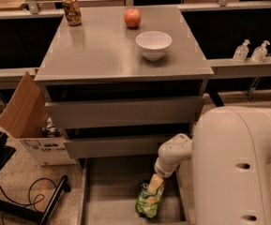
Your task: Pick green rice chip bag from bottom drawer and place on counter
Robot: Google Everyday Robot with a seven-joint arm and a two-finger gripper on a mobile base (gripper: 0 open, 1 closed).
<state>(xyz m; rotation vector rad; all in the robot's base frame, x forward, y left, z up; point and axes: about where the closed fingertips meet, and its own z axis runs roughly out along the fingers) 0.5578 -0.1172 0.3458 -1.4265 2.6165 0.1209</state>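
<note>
**Asker:** Where is your gripper?

**Robot:** My gripper point(154, 184) hangs low in front of the bench, below its front right corner, at the end of my white arm point(172, 154). It reaches down into the open bottom drawer point(107, 196) and meets the top of the green rice chip bag point(149, 204). I cannot tell whether the claw is clenched on the bag or only touching it.

**Asker:** How does the bag sit?

**Robot:** It lies flat on the drawer's floor near the right wall.

**Asker:** And further out?

**Robot:** Two higher grey drawers point(123, 111) sit between the bottom one and the counter point(93, 50). On the counter, a white bowl point(154, 44) stands toward the right edge, a red apple point(132, 18) near the back edge, and a brownish can point(71, 10) at the back left corner. A cardboard box point(22, 107) leans by the bench's left side on the floor. Beyond the right edge, two clear pump bottles point(241, 50) stand on a long grey ledge point(266, 67).
</note>
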